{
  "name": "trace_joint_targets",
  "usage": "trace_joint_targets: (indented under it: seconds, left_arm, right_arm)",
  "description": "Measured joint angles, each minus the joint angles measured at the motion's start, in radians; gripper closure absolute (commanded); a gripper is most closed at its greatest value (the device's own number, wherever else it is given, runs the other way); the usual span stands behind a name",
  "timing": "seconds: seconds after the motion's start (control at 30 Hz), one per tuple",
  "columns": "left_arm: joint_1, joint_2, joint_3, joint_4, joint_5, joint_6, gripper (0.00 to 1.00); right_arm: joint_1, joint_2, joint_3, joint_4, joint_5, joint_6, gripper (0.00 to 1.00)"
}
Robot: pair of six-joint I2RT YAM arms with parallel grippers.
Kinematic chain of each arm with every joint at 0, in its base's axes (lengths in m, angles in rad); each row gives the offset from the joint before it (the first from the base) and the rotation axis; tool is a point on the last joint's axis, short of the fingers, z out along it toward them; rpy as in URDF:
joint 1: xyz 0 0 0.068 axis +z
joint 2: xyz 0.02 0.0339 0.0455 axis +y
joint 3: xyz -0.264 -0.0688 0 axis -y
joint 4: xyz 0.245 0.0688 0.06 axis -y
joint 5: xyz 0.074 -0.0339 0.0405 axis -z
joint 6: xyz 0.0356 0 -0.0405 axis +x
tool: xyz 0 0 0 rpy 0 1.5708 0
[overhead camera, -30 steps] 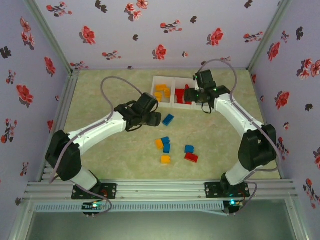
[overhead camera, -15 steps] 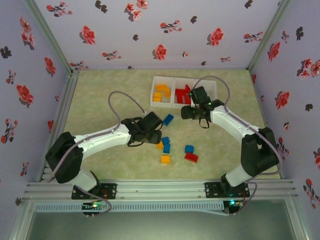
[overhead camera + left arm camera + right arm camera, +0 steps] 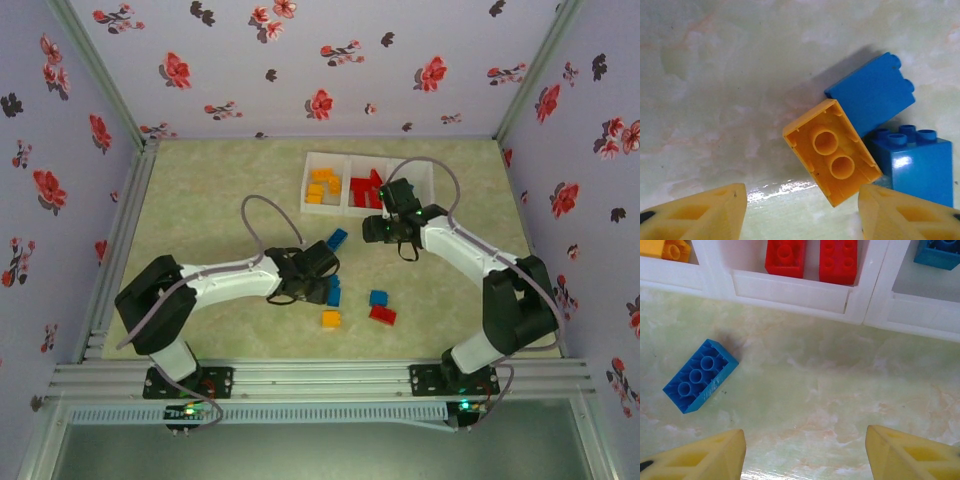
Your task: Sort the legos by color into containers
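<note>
while the green marbled table (image 3: 200, 200) is mostly bare, the work gathers from its middle toward the far edge. both arms reach in there and their wrists come near each other. the white tray (image 3: 345, 213) lies along the far edge, right of centre. it holds orange bricks (image 3: 322, 185) in its left compartment, red bricks (image 3: 812, 257) in the middle one and a blue piece (image 3: 937, 252) in the right one.

the left gripper (image 3: 802, 200) hangs low over the table's middle with its fingers spread and nothing held. just ahead of them lies an upside-down orange brick (image 3: 832, 152), askew to the fingers and touching two blue bricks (image 3: 870, 92). the right gripper (image 3: 805, 445) hovers just short of the tray's near wall, also spread and empty. a lone blue brick (image 3: 700, 375) lies off to its left rather than between its fingers. nearer the front edge wait a loose orange brick (image 3: 331, 319), a loose blue brick (image 3: 378, 297) and a red brick (image 3: 383, 314).

the likeliest slip is on the left. closing on the skewed orange brick could twist it out of the grip, or catch a blue neighbour and carry it to the wrong compartment. the right gripper would close on nothing if it dropped straight down. the two wrists could also bump.
</note>
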Motion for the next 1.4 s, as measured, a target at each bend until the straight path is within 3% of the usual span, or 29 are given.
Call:
trace_joint_targets:
  seconds: [0.33, 0.6, 1.03, 1.4]
  left_arm:
    - [0.019, 0.021, 0.002, -0.003, 0.006, 0.016, 0.51]
    - [0.126, -0.018, -0.042, 0.005, 0.011, 0.095, 0.52]
    - [0.162, -0.136, -0.067, -0.060, 0.008, 0.166, 0.37]
    - [0.162, -0.064, -0.024, -0.025, 0.023, 0.147, 0.32]
  right_arm:
    - [0.001, -0.069, -0.001, -0.001, 0.001, 0.000, 0.35]
    - [0.001, -0.079, -0.020, -0.002, 0.001, 0.000, 0.35]
    - [0.001, -0.103, -0.024, -0.002, 0.002, 0.008, 0.35]
    - [0.001, -0.103, -0.028, -0.006, 0.003, 0.015, 0.35]
